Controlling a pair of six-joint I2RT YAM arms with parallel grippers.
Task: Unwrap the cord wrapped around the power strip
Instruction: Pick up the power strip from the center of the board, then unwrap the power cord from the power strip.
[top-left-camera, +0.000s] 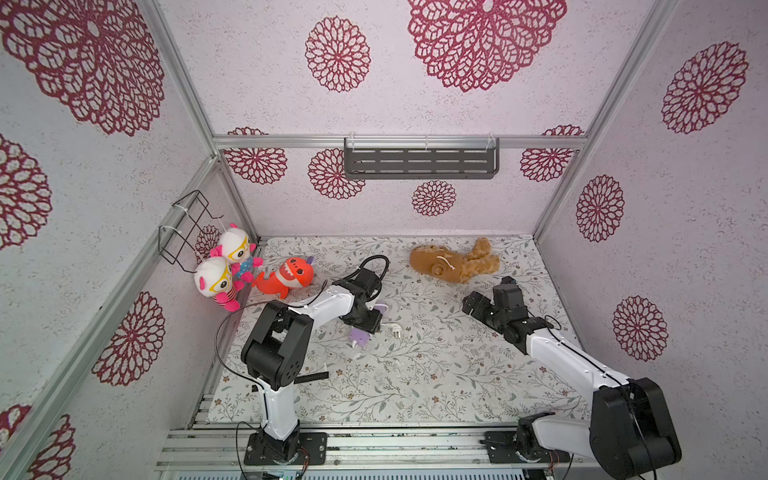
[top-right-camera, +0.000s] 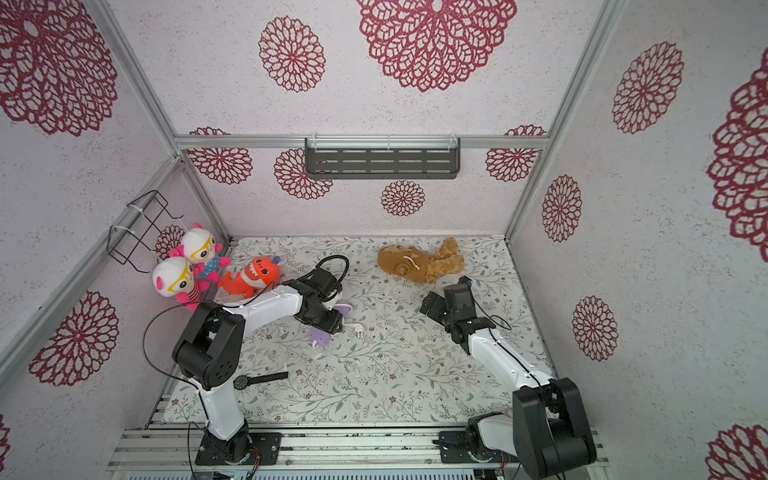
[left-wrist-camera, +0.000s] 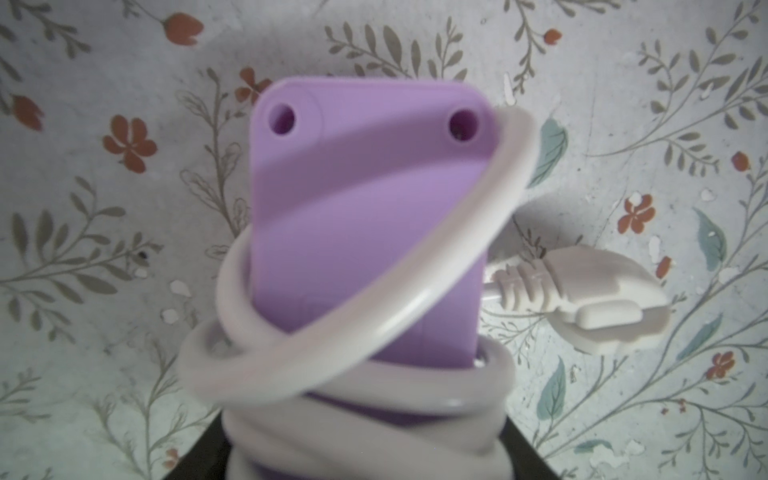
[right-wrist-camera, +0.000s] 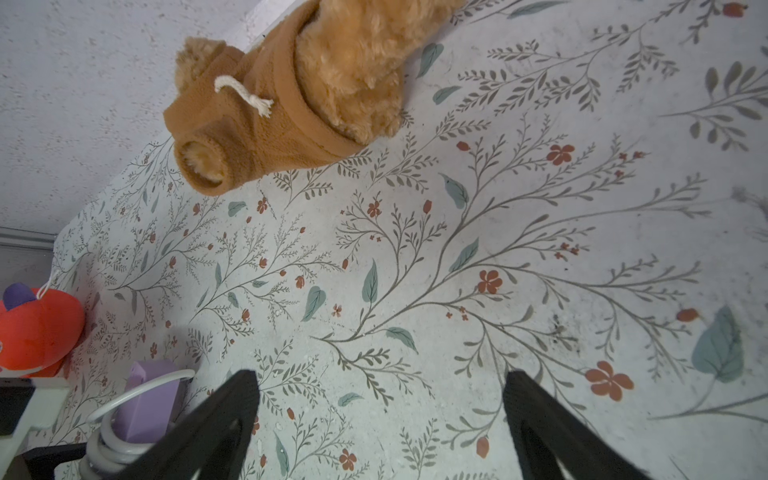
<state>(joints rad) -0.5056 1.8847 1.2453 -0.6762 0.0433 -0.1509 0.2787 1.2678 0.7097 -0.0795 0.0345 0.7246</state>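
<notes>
The lavender power strip (left-wrist-camera: 365, 216) juts out from between my left gripper's black fingers (left-wrist-camera: 524, 451), its back face with two screw holes towards the camera. The white cord (left-wrist-camera: 415, 301) coils round it in several loops, one slack and slanting across the face. Its white plug (left-wrist-camera: 582, 305) lies on the mat beside the strip. My left gripper (top-left-camera: 368, 322) is shut across the strip's middle, and lavender ends (top-left-camera: 359, 337) show on both sides of it in both top views. My right gripper (right-wrist-camera: 380, 399) hovers open and empty over bare mat, to the right of the strip (right-wrist-camera: 149, 395).
A brown plush dog (top-left-camera: 453, 259) lies at the back right. An orange shark plush (top-left-camera: 286, 274) and two white dolls (top-left-camera: 224, 270) sit at the back left under a wire basket (top-left-camera: 187, 228). A black wristwatch (top-right-camera: 259, 379) lies near the left arm's base.
</notes>
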